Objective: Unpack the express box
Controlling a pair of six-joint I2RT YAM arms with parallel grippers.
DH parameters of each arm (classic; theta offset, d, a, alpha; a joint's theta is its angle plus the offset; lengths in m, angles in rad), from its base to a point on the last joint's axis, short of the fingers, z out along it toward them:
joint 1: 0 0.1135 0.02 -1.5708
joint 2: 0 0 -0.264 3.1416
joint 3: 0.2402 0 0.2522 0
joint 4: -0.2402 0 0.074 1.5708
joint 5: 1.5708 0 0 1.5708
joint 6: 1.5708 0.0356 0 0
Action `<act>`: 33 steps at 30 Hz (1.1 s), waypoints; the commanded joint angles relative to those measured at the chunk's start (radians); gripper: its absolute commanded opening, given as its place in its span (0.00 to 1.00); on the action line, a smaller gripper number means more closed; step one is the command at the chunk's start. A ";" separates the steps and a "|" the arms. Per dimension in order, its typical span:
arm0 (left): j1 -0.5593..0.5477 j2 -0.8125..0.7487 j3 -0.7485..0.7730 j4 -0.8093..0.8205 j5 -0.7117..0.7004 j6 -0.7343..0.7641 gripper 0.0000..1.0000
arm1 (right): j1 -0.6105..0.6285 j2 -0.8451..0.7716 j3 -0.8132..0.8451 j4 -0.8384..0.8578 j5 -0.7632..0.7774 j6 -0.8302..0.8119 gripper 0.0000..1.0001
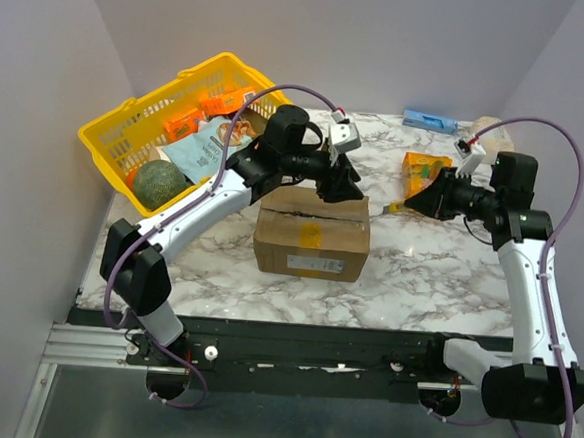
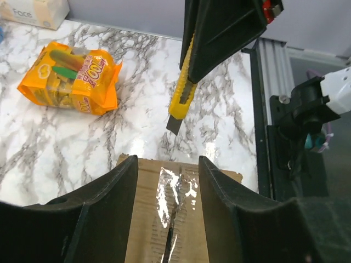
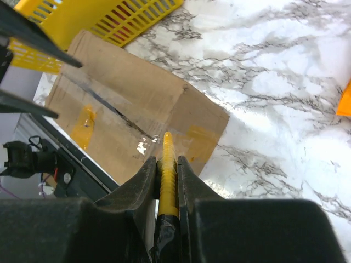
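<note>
top: high, looking down | wrists: close — all share express box (image 1: 312, 235)

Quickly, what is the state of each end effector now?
Left end effector: open, empty, above the express box.
Right end effector: closed on the yellow utility knife.

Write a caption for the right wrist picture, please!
Right gripper holds a yellow utility knife aimed at the taped express box.
</note>
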 commanded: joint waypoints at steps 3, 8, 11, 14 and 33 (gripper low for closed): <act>-0.017 0.067 0.109 -0.235 -0.223 0.150 0.57 | -0.080 -0.161 -0.225 0.337 -0.010 0.238 0.00; -0.015 0.208 0.318 -0.374 -0.201 0.207 0.57 | -0.162 -0.235 -0.461 0.587 -0.099 0.536 0.02; -0.017 0.217 0.341 -0.375 -0.135 0.196 0.57 | -0.171 -0.288 -0.512 0.670 -0.084 0.627 0.04; -0.032 0.159 0.269 -0.360 -0.151 0.271 0.57 | -0.173 -0.306 -0.549 0.684 -0.067 0.619 0.00; -0.262 -0.143 -0.417 0.217 -0.414 0.615 0.62 | -0.179 -0.174 -0.481 0.687 -0.089 0.563 0.00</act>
